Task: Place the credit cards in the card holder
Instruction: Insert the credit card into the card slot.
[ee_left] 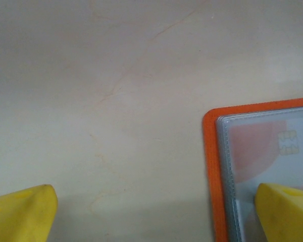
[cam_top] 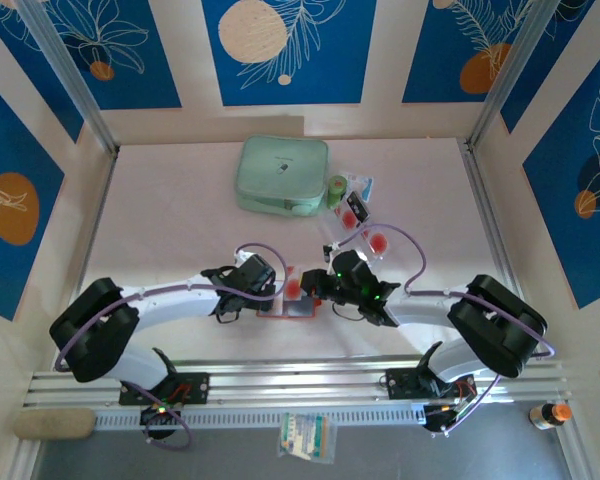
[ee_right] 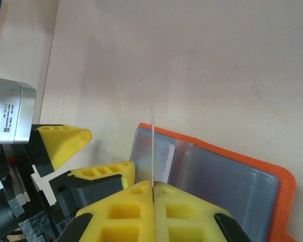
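Rt wrist cam: a credit card is seen edge-on, pinched in the closed right gripper, just over the card holder's clear pocket. Lt wrist cam: left gripper is spread wide, nothing held, one finger over the holder's edge. Top cam: holder is flanked by both grippers; bare table is left beyond.

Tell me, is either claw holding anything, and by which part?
The right gripper pinches a credit card by one end; the left gripper holds nothing.
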Controlling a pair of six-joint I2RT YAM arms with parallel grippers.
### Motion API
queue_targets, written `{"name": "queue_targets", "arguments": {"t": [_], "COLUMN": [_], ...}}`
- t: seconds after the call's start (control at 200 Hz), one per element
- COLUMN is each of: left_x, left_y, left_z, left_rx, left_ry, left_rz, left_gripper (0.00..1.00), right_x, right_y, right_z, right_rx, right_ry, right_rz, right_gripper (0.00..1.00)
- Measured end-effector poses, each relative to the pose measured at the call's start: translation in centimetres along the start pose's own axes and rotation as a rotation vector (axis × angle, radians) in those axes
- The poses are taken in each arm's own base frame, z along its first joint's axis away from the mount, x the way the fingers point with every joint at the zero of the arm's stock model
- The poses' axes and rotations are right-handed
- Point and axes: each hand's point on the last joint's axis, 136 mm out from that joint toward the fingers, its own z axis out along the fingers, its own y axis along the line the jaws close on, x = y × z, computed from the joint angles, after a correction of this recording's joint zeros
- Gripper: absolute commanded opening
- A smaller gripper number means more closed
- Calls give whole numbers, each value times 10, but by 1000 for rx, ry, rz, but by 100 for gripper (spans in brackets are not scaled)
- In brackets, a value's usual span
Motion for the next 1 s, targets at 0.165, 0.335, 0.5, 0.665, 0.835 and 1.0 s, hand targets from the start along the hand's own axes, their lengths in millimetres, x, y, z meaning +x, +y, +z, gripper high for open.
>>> {"name": "queue_targets", "arguments": {"t": [0.165, 0.335, 0.5, 0.665, 0.835, 1.0], "left_x": [2, 2, 3, 4, 4, 4], "left_y": [2, 3, 6, 6, 6, 6], "left_z": [0, -1, -1, -1, -1, -1], "left_rx": [-9, -15, -23, -23, -23, -23], "left_ry": [5, 6, 5, 5, 5, 5], "left_rz": [-18, -35, -38, -40, -40, -40], "left_gripper": [100, 100, 100, 100, 100, 100], "right_x": [1, 4, 7, 8, 6, 5], "right_y": [-2, -5, -7, -6, -3, 1], "right_z": [2, 5, 9, 10, 10, 12], "right_rx": [5, 14, 17, 11, 1, -9], "right_ry": [-1, 9, 15, 15, 9, 8], "right_rz": [2, 2, 6, 6, 4, 0], "right_gripper": [0, 0, 0, 0, 0, 0]}}
